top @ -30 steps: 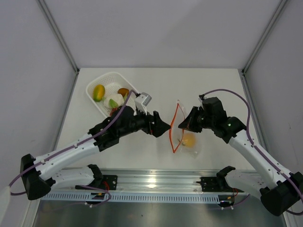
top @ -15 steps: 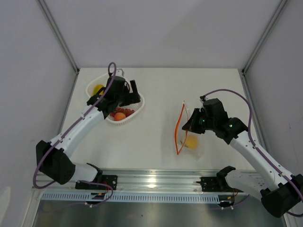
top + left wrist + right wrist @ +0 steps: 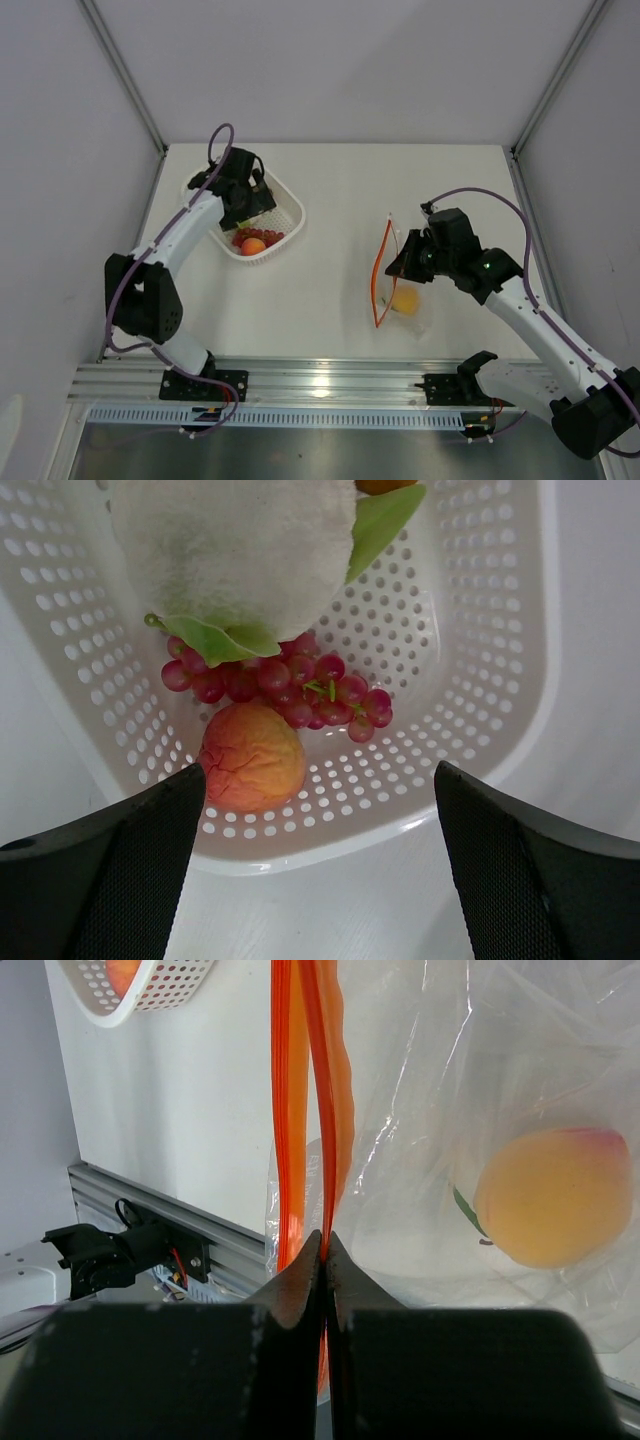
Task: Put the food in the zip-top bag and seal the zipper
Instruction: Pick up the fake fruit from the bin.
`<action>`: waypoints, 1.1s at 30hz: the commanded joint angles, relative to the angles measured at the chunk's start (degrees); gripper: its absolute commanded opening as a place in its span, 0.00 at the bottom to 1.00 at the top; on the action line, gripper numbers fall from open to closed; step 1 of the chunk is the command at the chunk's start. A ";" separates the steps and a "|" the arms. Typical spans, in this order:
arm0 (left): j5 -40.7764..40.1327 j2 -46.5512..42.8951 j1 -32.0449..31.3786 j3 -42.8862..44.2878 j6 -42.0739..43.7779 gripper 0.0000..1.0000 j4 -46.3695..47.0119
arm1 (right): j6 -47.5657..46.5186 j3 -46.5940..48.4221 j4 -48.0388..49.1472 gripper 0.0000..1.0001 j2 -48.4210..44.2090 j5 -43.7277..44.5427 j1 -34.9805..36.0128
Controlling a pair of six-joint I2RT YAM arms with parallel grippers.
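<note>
The left end effector (image 3: pixel 318 775) hangs over the white mesh basket (image 3: pixel 420 820) with its fingers spread wide and nothing between them, so the step in hand looks like fetching the next piece of food. The peach-coloured piece (image 3: pixel 252 758) lies closest to the gap, hard against the near wall of the basket and touching the red grape cluster (image 3: pixel 290 680). A clean pick probably means shifting left to centre on it, coming straight down, and closing across its widest part, with one finger slipped between fruit and wall so that neither the mesh nor the grapes are caught. The big white-and-green piece (image 3: pixel 230 550) sits further in, overlapping the grapes, and a sliver of an orange piece (image 3: pixel 385 485) shows at the far edge. Well apart on the tabletop (image 3: pixel 330 200), the right end effector (image 3: pixel 325 1250) is pinched tight on the zipper (image 3: pixel 300 1080) of the zip-top bag (image 3: pixel 520 1080), holding the mouth edge raised and turned toward the basket. Only one yellow-orange fruit (image 3: pixel 545 1210) with a pink blush rests inside the bag so far. The two red-orange strips run almost together from the grip, so the opening seems narrow; widening it before the hand-off would likely spare a fumble at the lip.
</note>
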 commanded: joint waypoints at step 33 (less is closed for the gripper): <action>-4.91 11.87 -0.01 -4.12 -13.12 0.86 -5.04 | 0.77 -0.33 2.20 0.00 -0.47 0.45 0.30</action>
